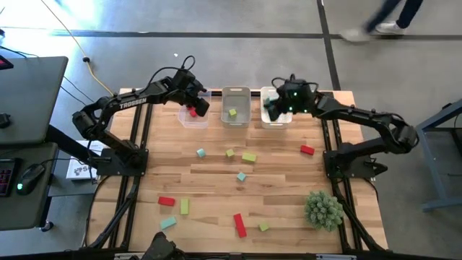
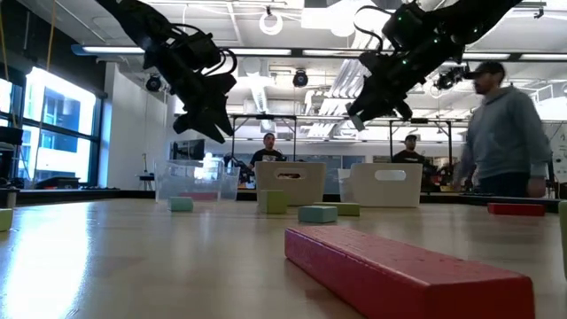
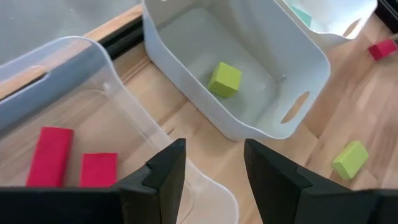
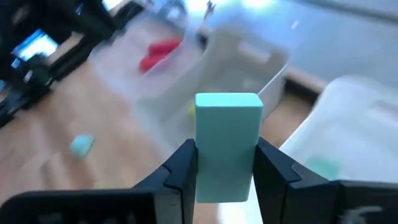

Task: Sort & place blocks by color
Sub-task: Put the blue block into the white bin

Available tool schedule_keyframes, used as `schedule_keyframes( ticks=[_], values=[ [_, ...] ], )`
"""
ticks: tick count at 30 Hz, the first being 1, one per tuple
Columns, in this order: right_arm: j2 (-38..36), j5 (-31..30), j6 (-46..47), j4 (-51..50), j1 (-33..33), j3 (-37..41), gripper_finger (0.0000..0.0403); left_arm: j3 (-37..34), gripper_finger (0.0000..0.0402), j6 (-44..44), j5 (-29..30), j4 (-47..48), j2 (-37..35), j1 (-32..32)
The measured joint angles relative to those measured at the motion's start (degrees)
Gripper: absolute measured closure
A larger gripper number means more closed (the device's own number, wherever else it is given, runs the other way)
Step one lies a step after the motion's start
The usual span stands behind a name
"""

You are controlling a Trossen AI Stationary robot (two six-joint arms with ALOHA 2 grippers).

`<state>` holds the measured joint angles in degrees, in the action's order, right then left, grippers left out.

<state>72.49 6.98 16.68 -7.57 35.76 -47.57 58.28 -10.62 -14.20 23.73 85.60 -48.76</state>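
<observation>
Hovering over the bins along the tabletop's far edge, the right end effector clamps a teal block above the bin for teal, while the left end effector, fingers parted and empty, hangs over the bin holding red blocks.

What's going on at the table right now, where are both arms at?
The right gripper holds a teal block in its fingers, above the right bin. The left gripper is open and empty over the left bin, which has two red blocks in it. The middle bin holds one yellow-green block. About a dozen more blocks lie loose on the table, beside a fake plant.
</observation>
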Motion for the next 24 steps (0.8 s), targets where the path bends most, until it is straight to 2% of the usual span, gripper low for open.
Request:
schedule_keyframes(
  ticks=[4, 9, 12, 17, 24],
  values=[
    [0.0, -1.2, -2.9, 3.5, 3.5, -0.1, 0.0308, 0.0, 0.0248, -1.8, 0.0, 0.0, 0.0, 1.4],
    [0.2, -3.0, -9.2, 0.9, 6.1, -4.8, 0.0308, 0.0, 0.0248, -2.8, 0.0, 0.0, 0.0, 3.5],
    [2.2, -6.1, -12.9, -5.4, 7.0, -10.4, 0.0308, 0.0, 0.0248, -4.4, 0.0, 0.0, 0.0, 4.8],
    [9.4, -7.9, -15.6, -18.6, 8.7, -19.5, 0.0308, 0.0, 0.0248, -5.9, 0.0, 0.2, 0.0, 7.3],
    [19.6, -4.6, -15.1, -32.1, 10.0, -24.0, 0.0308, 0.0, 0.0248, -8.3, 2.8, 3.9, 0.0, 11.1]
  ],
)
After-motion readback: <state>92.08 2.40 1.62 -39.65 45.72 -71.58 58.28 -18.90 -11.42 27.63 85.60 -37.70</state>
